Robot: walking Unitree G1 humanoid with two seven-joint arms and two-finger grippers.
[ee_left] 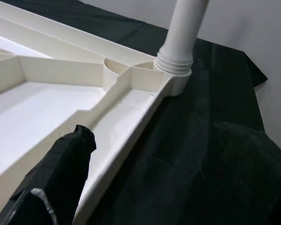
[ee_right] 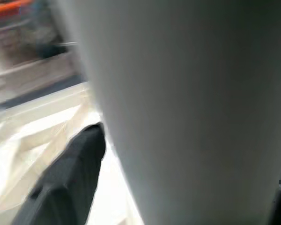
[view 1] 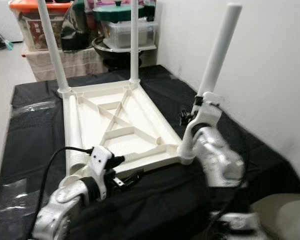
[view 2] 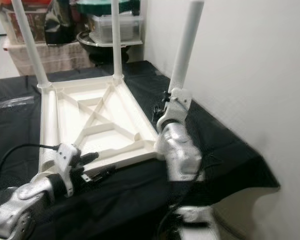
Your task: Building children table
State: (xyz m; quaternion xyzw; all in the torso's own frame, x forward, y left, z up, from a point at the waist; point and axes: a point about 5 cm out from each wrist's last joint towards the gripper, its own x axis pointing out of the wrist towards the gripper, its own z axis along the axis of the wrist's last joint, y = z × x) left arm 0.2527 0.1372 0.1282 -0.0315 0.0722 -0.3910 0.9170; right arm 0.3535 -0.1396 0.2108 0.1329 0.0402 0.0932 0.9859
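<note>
1. The white tabletop (view 1: 120,125) lies upside down on the table, which is draped in a black cloth (view 1: 35,130).
2. Two legs stand in its far corners: the far left leg (view 1: 52,45) and the far right leg (view 1: 134,42).
3. A third leg (view 1: 217,52) stands tilted at the near right corner, its threaded base at the socket.
4. A fourth leg (view 1: 72,135) lies along the tabletop's left edge.
5. The right pincer (view 1: 196,107) is open at the third leg low down.
6. The left pincer (view 1: 127,177) rests at the tabletop's near edge; whether its fingers are released or clenched, I cannot tell.
7. Storage bins (view 1: 35,25) stand beyond the table.
</note>
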